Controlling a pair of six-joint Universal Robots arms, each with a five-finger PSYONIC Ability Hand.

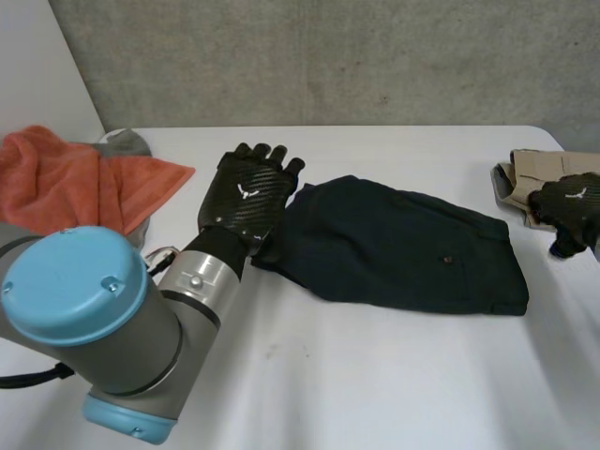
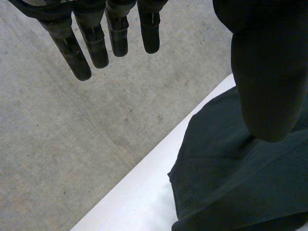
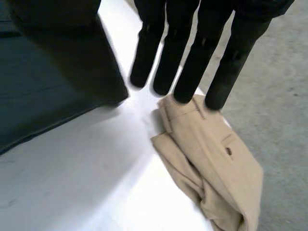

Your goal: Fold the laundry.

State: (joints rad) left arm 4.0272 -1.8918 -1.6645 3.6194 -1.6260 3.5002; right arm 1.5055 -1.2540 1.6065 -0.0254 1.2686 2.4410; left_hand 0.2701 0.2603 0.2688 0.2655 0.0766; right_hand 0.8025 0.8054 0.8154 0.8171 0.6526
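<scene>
Laundry item one, a crumpled orange terry cloth, lies at the left edge of the white tabletop, with a piece of grey fabric showing at its far side.

Next, the left robot hand is at the left end of item two, the dark blue-green folded trousers, which lie flat in the middle of the tabletop. In the left wrist view its fingers are straight and spread, released and holding nothing. They stop short of the table's far edge, still above the tabletop, while the thumb hangs over the dark blue-green folded trousers. Contact with the fabric cannot be confirmed.

Item three, rumpled beige trousers, sits at the right edge of the tabletop, apart from the dark pair. The right robot hand is over it. In the right wrist view its fingers are straight and released, with their tips at the near edge of the beige trousers. Whether they touch cannot be told.
</scene>
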